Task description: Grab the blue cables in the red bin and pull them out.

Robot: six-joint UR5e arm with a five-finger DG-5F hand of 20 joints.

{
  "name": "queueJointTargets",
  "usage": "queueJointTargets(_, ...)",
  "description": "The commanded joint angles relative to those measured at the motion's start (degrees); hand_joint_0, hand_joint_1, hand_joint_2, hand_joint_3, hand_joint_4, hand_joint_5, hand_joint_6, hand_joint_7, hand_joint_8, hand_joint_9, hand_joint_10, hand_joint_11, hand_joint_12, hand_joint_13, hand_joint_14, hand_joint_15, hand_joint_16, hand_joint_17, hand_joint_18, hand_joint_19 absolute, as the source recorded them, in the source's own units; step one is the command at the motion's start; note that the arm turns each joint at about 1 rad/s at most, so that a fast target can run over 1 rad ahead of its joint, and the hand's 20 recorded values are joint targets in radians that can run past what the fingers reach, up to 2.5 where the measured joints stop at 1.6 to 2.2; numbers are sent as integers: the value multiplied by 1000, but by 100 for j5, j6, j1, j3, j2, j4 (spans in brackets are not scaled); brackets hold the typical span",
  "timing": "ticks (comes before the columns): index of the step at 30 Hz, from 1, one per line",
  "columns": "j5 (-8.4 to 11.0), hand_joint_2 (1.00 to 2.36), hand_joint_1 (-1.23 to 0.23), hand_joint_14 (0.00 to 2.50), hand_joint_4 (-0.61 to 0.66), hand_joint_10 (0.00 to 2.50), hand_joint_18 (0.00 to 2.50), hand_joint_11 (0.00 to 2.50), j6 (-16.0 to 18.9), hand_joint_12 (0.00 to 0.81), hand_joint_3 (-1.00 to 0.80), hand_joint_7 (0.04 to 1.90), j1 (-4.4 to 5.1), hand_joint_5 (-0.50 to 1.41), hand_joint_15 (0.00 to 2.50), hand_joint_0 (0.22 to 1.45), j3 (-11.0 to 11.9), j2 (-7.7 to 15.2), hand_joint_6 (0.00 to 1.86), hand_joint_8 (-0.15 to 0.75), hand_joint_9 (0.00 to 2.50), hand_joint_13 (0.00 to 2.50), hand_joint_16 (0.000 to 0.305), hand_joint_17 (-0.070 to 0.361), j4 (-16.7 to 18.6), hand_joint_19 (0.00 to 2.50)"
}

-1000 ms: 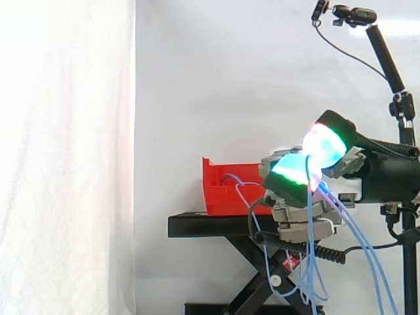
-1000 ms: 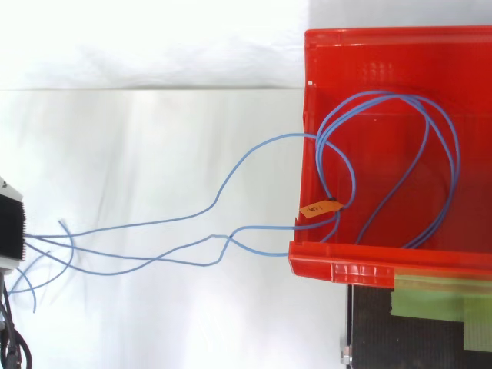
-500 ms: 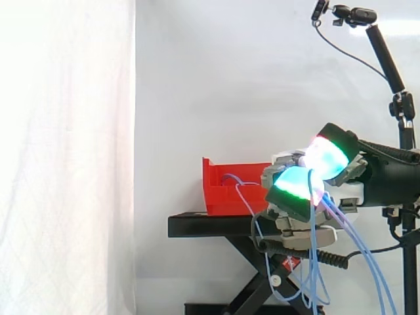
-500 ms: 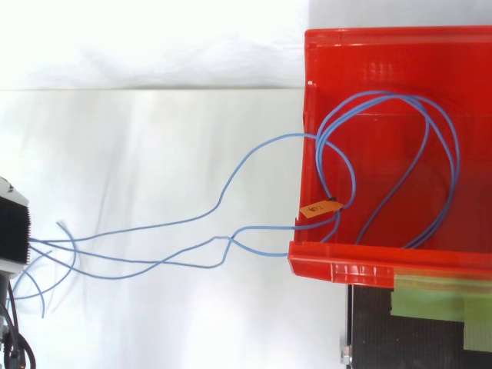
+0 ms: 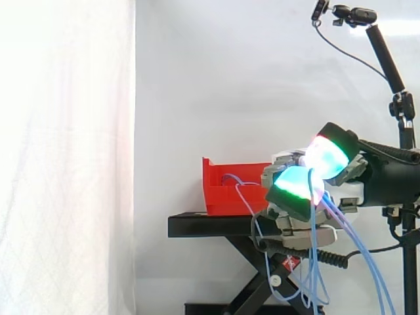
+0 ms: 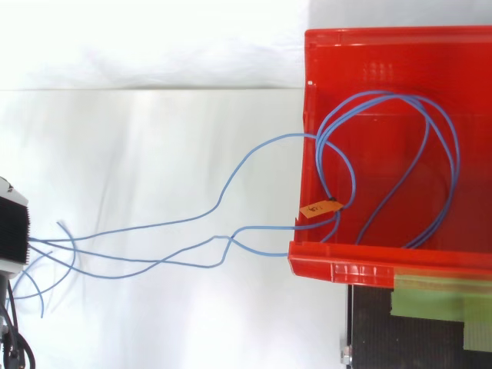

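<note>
The red bin point(image 5: 226, 190) sits on a black stand point(image 5: 210, 225). Blue cables point(image 6: 265, 140) loop inside the red bin point(image 6: 307, 115), cross its left wall and run slack to my hand point(image 6: 11, 231) at the left edge. An orange tag point(image 6: 319, 207) hangs on them by the bin wall. In the side view my hand point(image 5: 295, 220) hovers just right of the bin, at its height. Its fingers are curled round the cable bundle, and the glowing pads face each other. Loose cable strands point(image 5: 313, 256) dangle below the hand toward the floor.
A white curtain hangs behind and to the left. A black camera pole point(image 5: 394, 72) rises at the right, behind the arm. Green tape point(image 6: 430, 296) is stuck on the stand below the bin's near rim.
Over the last second my hand sank a little and tilted down, still holding the cables. In the top view it edged slightly toward the bin, and the strands slackened. The bin has not moved.
</note>
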State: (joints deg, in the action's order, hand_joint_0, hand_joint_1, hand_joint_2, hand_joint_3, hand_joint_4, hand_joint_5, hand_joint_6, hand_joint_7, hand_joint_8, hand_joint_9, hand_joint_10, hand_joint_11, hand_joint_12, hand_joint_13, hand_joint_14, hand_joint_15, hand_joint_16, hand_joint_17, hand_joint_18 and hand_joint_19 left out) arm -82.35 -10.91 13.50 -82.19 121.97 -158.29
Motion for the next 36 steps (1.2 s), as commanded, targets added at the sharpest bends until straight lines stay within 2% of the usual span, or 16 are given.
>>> queueJointTargets(1,0,1000,-933,1718,-16,2,1098,1889,-3,281,-1000,950,-5,1107,1357,915,2,2,6,153,1325,1020,38,84,0,1564)
queueJointTargets(4,0,1000,-932,1717,-15,0,1097,1967,-3,280,-1000,948,-5,1107,1344,916,2,2,6,150,1331,1026,37,84,0,1568)
queueJointTargets(8,0,1000,-931,1702,-15,0,1095,1869,-3,273,-1000,950,-5,1108,1371,917,2,2,5,142,1343,1031,38,84,0,1569)
queueJointTargets(17,0,1000,-929,1670,-22,0,1093,1910,-3,270,-1000,947,4,1107,1395,917,2,2,5,144,1336,1044,37,84,0,1564)
queueJointTargets(23,0,1000,-926,1657,-27,49,1097,2011,-3,270,-1000,953,4,1105,1406,916,2,2,5,152,1320,1049,37,83,0,1556)
queueJointTargets(28,0,1000,-924,1646,-21,49,1097,1865,-3,266,-1000,947,4,1106,1394,916,2,2,3,133,1338,1053,38,85,0,1548)
queueJointTargets(36,0,1000,-924,1612,-28,18,1102,1872,-3,261,-1000,947,4,1105,1411,916,2,2,3,122,1356,1066,37,84,0,1542)
